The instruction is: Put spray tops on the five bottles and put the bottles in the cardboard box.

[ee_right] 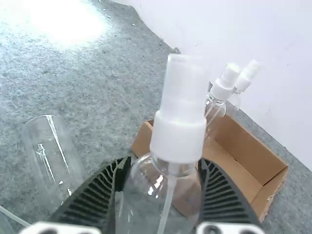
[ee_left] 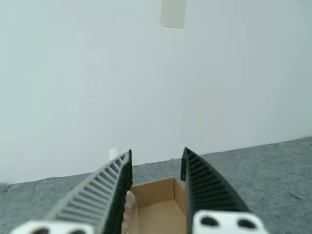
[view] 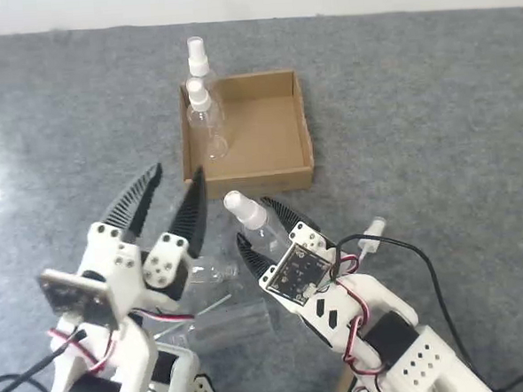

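The open cardboard box (view: 275, 133) lies at the table's far middle. Two clear bottles with white spray tops stand at its left wall, one (view: 207, 119) in front of the other (view: 198, 56); both appear again in the right wrist view, the first (ee_right: 222, 92) and the second (ee_right: 247, 75). My right gripper (view: 253, 220) is shut on a third capped bottle (view: 245, 209), held tilted just in front of the box (ee_right: 243, 156). This bottle (ee_right: 178, 126) sits between the jaws. My left gripper (view: 177, 172) hangs open and holds nothing, in front of the box's left corner (ee_left: 156, 204).
Two clear bottles without tops lie on the grey mat between the arms, one (view: 208, 272) and another (view: 234, 320); one of them (ee_right: 48, 151) lies beside my right gripper. A loose white spray top (view: 371, 236) lies right of the right arm. A wall rises behind the table.
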You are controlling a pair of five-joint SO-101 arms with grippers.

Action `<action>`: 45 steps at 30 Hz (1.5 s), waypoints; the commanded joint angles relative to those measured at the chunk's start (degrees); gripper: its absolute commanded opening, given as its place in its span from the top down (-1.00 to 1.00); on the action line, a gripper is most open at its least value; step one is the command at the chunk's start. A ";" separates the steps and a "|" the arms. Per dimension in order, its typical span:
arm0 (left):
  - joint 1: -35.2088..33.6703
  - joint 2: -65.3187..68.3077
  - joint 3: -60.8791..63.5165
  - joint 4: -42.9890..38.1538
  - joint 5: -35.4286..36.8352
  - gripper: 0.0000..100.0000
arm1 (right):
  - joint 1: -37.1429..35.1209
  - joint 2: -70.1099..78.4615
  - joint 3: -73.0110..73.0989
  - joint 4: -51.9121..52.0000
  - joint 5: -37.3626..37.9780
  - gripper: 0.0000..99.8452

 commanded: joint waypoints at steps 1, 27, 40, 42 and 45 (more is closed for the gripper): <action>-2.55 -0.09 -0.57 0.09 -0.53 0.70 | 0.57 -1.45 -0.62 -1.71 0.26 0.80; 5.45 -0.09 14.81 -4.22 -1.67 0.70 | 0.40 -1.45 -0.88 -1.80 0.53 0.80; 3.69 -0.18 12.35 -3.43 -1.32 0.70 | 0.66 -1.45 -0.79 -1.80 0.62 0.80; 1.85 -0.18 11.12 -3.52 -1.05 0.70 | 0.66 -1.45 -0.79 -1.80 0.62 0.80; -0.62 -0.18 10.15 -3.69 1.76 0.70 | 0.48 -1.45 -0.70 -1.80 0.62 0.80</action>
